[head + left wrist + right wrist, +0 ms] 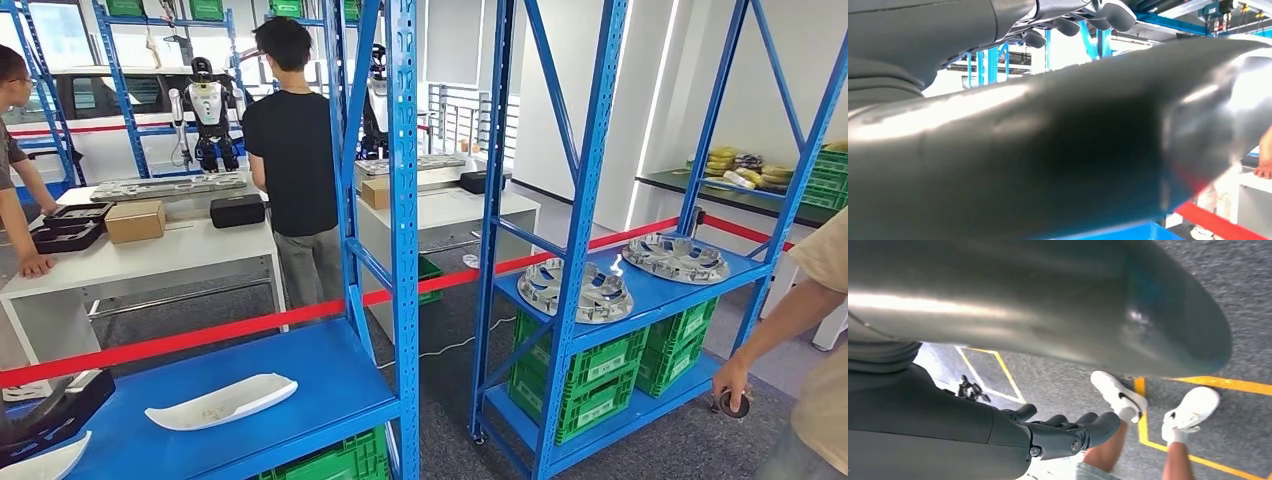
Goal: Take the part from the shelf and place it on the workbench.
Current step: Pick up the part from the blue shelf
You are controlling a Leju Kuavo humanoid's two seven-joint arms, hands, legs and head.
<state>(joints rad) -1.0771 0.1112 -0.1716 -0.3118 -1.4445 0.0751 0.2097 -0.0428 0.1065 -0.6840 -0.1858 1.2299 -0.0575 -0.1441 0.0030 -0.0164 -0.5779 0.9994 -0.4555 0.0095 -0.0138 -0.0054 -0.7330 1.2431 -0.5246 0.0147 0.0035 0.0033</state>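
Lying flat on the blue board of the near blue steel shelf rack [404, 200] is the long white curved plastic part [222, 401], well apart from both hands. A second white curved piece [40, 462] sits further toward the rack's left end, and the black left hand is just above it. Under the same board stands a green slatted plastic crate [330, 462].

The left hand [1048, 130] is spread. Its broad glossy grey thumb lies across the wrist view, its dark fingers [1110, 14] stand clear of it, and nothing is between them. The right hand [1058, 435] hangs over grey floor with its dark fingers loosely curved and apart from the thumb [1048, 300], holding nothing. A person's white trainers [1120, 396] stand on the floor beyond it.

Behind the rack runs a red barrier tape [200, 340]. Past that is a white workbench [150, 262] carrying a brown cardboard box [134, 220] and black trays [70, 226]. A person in a black T-shirt [292, 150] stands at the bench, directly behind the rack's upright. To the right of the rack is a second blue shelf unit [580, 200], which holds two silver round cast parts [575, 290] above more green crates [590, 378]. Further right again, a person's hand [730, 385] holds a dark roll of tape [735, 405].
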